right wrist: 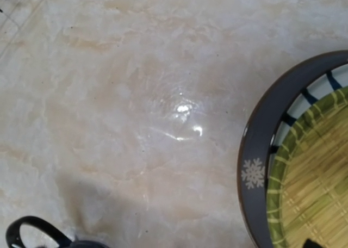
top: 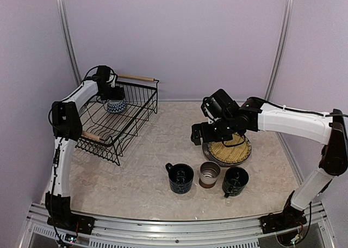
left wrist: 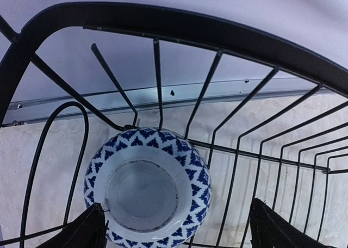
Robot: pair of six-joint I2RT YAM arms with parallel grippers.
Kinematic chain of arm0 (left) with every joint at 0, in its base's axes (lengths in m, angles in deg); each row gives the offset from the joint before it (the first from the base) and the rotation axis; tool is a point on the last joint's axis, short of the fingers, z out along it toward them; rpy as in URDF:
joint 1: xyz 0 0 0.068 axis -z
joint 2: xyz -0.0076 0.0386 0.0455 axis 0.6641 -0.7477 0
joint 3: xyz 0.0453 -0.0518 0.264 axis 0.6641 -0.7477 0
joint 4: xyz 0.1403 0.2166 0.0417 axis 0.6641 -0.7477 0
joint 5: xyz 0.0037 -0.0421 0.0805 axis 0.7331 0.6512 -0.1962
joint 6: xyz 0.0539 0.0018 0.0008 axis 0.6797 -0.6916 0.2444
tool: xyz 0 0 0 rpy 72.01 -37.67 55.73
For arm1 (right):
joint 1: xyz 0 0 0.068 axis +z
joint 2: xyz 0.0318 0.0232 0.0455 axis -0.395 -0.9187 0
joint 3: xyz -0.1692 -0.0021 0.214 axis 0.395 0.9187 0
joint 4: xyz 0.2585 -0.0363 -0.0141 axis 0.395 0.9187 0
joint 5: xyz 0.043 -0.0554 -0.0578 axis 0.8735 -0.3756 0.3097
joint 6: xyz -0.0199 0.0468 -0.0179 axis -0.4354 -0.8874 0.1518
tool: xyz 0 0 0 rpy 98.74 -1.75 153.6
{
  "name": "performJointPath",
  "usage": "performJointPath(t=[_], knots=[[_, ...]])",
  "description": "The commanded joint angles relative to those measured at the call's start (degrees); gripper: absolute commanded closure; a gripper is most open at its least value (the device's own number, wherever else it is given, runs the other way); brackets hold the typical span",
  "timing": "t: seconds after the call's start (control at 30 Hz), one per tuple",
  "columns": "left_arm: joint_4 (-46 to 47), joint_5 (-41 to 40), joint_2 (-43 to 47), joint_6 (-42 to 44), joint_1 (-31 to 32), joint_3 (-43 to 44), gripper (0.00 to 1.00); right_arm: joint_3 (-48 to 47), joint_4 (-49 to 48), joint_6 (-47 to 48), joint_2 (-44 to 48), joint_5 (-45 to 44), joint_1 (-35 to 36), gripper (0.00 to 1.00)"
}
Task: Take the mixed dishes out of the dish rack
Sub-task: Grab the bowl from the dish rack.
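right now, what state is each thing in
left gripper: open, straddling the blue-and-white bowl
right gripper: open, empty, above the plate stack edge
blue-and-white bowl: inside the dish rack, far end
dish rack: holds only that bowl
plate stack: on the table, straw plate on top
dark blue mug: upright on the table
grey cup: upright
dark green mug: upright

The bowl (left wrist: 147, 185) is blue-and-white patterned; the rack (left wrist: 136, 15) is black.
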Motion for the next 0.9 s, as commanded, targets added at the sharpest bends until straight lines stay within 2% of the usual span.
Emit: performJointPath(t=[0.0,0.1,0.2,0.5,0.73,0.87], knots=[[2.29,-2.88,-2.43,-0.14,-0.72,2.18,0.11,-1.18,0.51,-0.67,-0.78,0.38,-0.44,0.00],[2.46,-5.42,-3.29,-1.78,-1.04,2.48,0.06,-1.15,0.51,-0.68,-1.14,0.57,-0.43,0.00],[1.25,-3.53,-4.55,-2.47,-1.50,3.74,0.06,-1.13,0.45,-0.77,-1.54,0.82,-0.43,0.00],[1.50,-1.91,-5.42,-2.01,-1.25,3.60,0.29,-2.33,0.51,-0.22,-2.94,1.67,-0.44,0.00],[2.50,-2.34,-5.82,-1.37,-1.21,3.84,0.28,-1.54,0.16,-0.55,-2.55,1.70,-0.48,0.00],[3.20,-2.68,-6.09,-0.94,-1.25,3.93,0.17,-1.65,0.07,-0.57,-2.63,1.80,-0.43,0.00]])
